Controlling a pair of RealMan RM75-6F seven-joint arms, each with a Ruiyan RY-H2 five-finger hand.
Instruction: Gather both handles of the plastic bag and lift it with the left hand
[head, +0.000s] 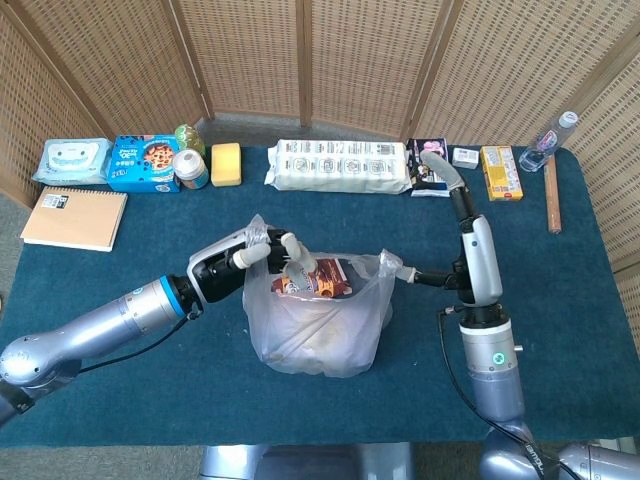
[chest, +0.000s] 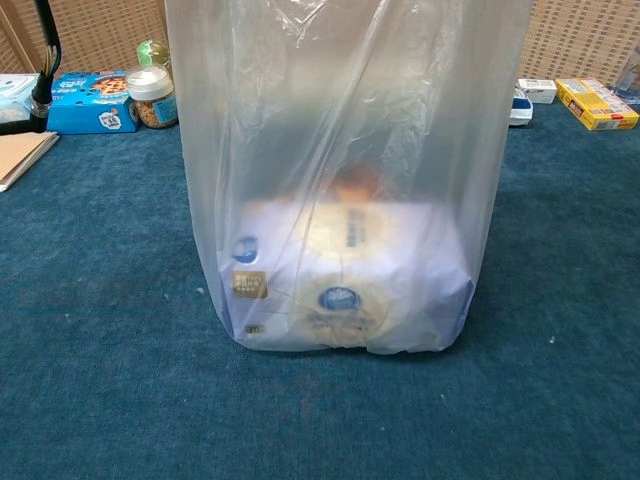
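A clear plastic bag (head: 315, 320) stands on the blue table (head: 120, 270), holding white packs and a brown snack packet (head: 318, 278). My left hand (head: 245, 265) grips the bag's left handle (head: 252, 230), and its fingers (head: 294, 250) reach right across the open mouth. My right hand (head: 402, 272) holds the right handle (head: 388, 265) out to the side. In the chest view the bag (chest: 345, 180) fills the frame with its bottom on the cloth; neither hand shows there.
Along the back edge lie a wipes pack (head: 72, 158), blue cookie box (head: 143, 162), jar (head: 190, 168), yellow sponge (head: 226, 163), long white pack (head: 340, 165), yellow box (head: 500, 172) and water bottle (head: 550, 140). A notebook (head: 73, 217) lies far left.
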